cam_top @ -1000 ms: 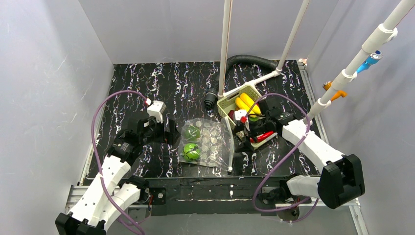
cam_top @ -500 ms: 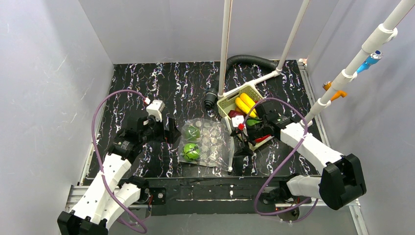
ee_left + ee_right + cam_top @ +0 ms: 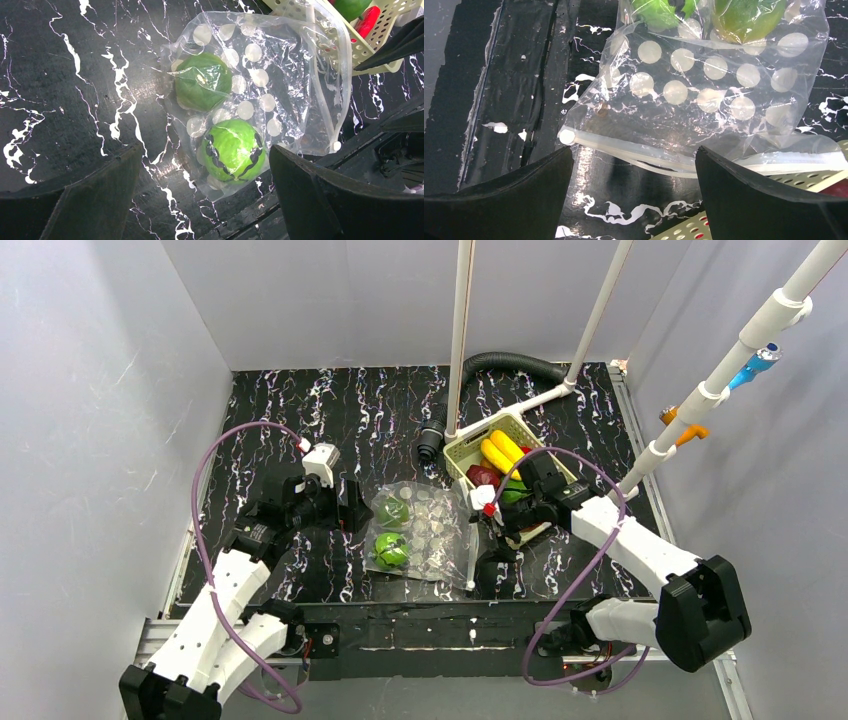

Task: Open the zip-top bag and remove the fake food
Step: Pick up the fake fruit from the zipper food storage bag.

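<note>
The zip-top bag (image 3: 420, 530) lay flat on the table (image 3: 300, 410) between my two arms, its zip edge (image 3: 634, 150) turned toward the pale green basket (image 3: 458, 452) and resting against its corner. Two green pieces (image 3: 202, 81) of fake food sat inside it, so I judged the job unfinished. A banana (image 3: 503, 452) and some red pieces lay in the basket, along with a green piece. I could not tell whether the zip was parted. The left fingers (image 3: 95, 200) stood wide apart beside the bag's closed end. The right fingers (image 3: 764, 200) stood apart over the zip edge, holding nothing.
</note>
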